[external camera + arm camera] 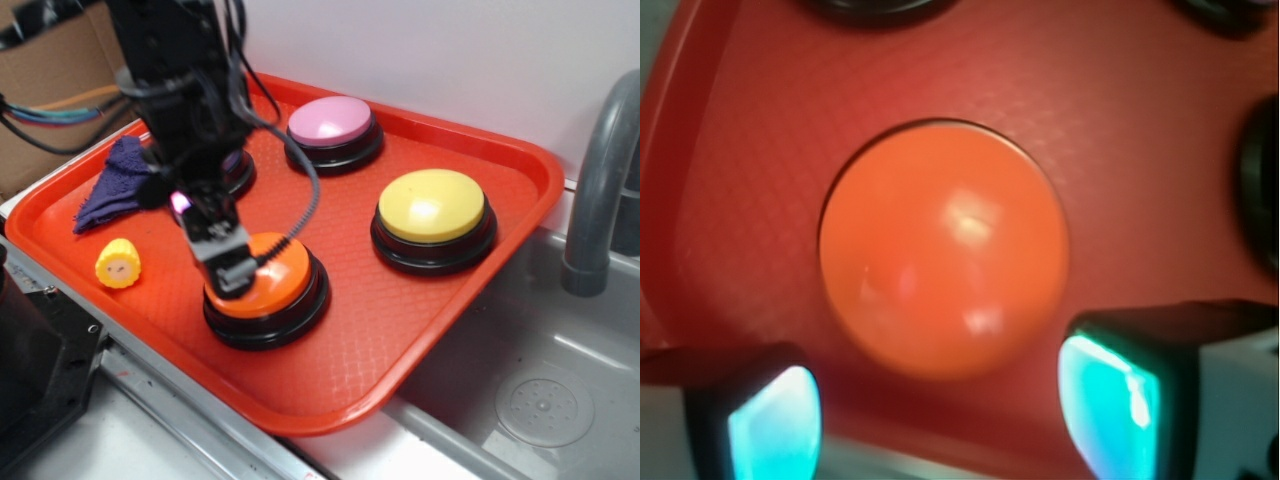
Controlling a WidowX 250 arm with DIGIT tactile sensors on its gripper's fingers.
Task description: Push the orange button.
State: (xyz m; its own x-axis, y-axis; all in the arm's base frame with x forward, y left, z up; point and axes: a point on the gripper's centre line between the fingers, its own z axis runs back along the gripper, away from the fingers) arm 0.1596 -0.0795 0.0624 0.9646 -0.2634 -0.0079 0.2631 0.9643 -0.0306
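The black arm reaches steeply down from the upper left, its pincer [232, 262] at the near-left edge of the orange button [272, 272]; the wrist view shows its fingers spread apart, holding nothing. The button's glossy orange dome on a black base sits at the front of the red tray [440, 300].

Black throughout: blocky, glossy arm [175, 60] links stacked above the gripper [228, 262], with black cables looping off the side and curving back down toward the fingers. Small pink-magenta light glowing just above the gripper. Blurred bundle of blue, orange and dark wires trailing away behind the arm. In the wrist view, fingertips [1118, 400] dark-framed, rounded-square, with glowing cyan-turquoise pads.
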